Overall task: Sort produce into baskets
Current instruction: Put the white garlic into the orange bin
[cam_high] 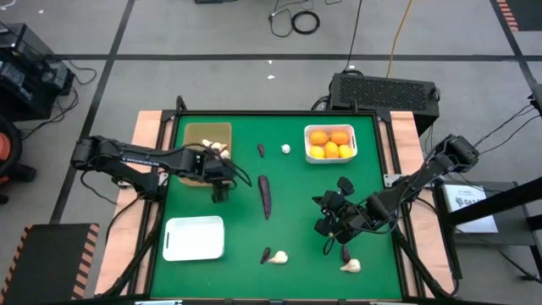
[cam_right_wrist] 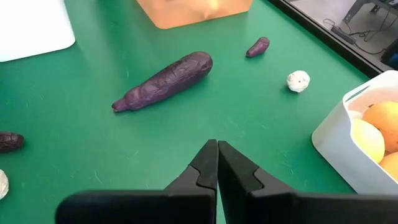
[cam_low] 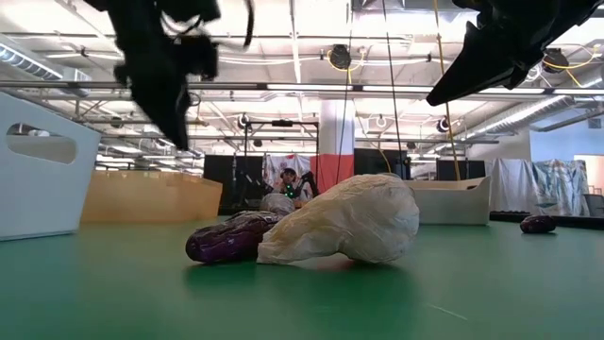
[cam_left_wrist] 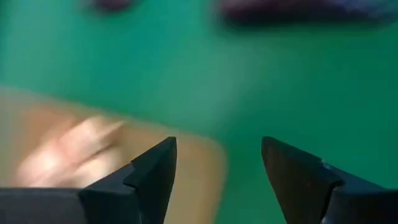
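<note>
- Your round orange citrus fruits [cam_high: 329, 142] fill the white plastic tray [cam_high: 331, 127]; cream garlic bulbs [cam_high: 218, 148] lie in the flat tan tray [cam_high: 194, 135].
- Your left gripper [cam_high: 222, 172] hangs open-jawed, empty, beside that tan tray.
- Your right gripper [cam_right_wrist: 217, 163] is closed, empty.
- The long dark purple eggplant [cam_high: 265, 195] and scattered bulbs remain on the green table [cam_high: 296, 237]; the second white tray [cam_high: 194, 238] is empty.

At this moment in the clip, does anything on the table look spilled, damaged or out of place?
Nothing looks spilled or damaged. Some produce is simply unsorted on the green table: the long eggplant, a small purple piece and a garlic bulb. The white tray nearest the left arm holds nothing.
</note>
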Robot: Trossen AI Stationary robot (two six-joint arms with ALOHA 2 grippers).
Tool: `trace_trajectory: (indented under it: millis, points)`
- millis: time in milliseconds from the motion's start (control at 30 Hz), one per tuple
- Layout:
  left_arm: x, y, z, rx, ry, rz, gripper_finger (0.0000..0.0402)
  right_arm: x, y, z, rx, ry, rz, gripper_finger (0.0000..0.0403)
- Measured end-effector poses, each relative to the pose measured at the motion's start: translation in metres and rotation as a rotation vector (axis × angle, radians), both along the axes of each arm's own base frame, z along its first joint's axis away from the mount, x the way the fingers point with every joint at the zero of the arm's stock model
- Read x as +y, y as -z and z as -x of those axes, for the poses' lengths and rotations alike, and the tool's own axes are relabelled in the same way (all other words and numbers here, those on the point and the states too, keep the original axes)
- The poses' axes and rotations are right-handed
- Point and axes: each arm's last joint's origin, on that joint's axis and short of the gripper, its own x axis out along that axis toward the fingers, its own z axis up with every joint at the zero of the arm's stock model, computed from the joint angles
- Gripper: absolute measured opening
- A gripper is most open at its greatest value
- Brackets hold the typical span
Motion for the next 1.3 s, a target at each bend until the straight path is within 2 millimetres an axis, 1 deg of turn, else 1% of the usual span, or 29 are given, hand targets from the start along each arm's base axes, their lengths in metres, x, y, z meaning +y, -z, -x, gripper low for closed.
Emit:
trace_trajectory:
  millis: [100,200,367,467,567,667,867,1000,1100,1167,1300]
  points:
    - [-0.017,-0.008,-0.016,-0.18,0.125,0.156,0.0242,0.0,0.0,0.0,0.0,0.0,0.0,0.0]
    - [-0.041,-0.019,-0.027,-0.352,0.256,0.254,0.0242,0.0,0.0,0.0,0.0,0.001,-0.001,0.0]
    - [-0.09,-0.033,-0.038,-0.591,0.439,0.303,0.0242,0.0,0.0,0.0,-0.003,0.003,-0.005,0.0]
    - [-0.12,-0.03,-0.044,-0.675,0.512,0.306,0.0242,0.001,-0.001,-0.001,-0.015,0.003,-0.013,0.0]
    - [-0.144,-0.017,-0.054,-0.654,0.556,0.306,0.0242,0.002,-0.002,-0.002,-0.033,0.0,-0.023,0.0]
    - [-0.163,-0.003,-0.072,-0.614,0.559,0.275,0.0242,0.002,-0.003,-0.004,-0.052,-0.003,-0.031,0.0]
    - [-0.186,0.027,-0.114,-0.55,0.519,0.209,0.0242,0.006,-0.005,-0.007,-0.066,-0.05,-0.063,0.0]
    - [-0.201,0.041,-0.131,-0.53,0.534,0.203,0.0242,0.007,-0.005,-0.008,-0.051,-0.086,-0.104,0.0]
    - [-0.211,0.051,-0.135,-0.489,0.613,0.149,0.0242,0.008,-0.005,-0.008,-0.046,-0.095,-0.113,0.0]
    - [-0.215,0.054,-0.136,-0.491,0.639,0.137,0.0242,0.008,-0.005,-0.008,-0.046,-0.095,-0.113,0.0]
    - [-0.212,0.054,-0.136,-0.466,0.633,0.13,0.0242,0.008,-0.005,-0.008,-0.043,-0.096,-0.111,0.0]
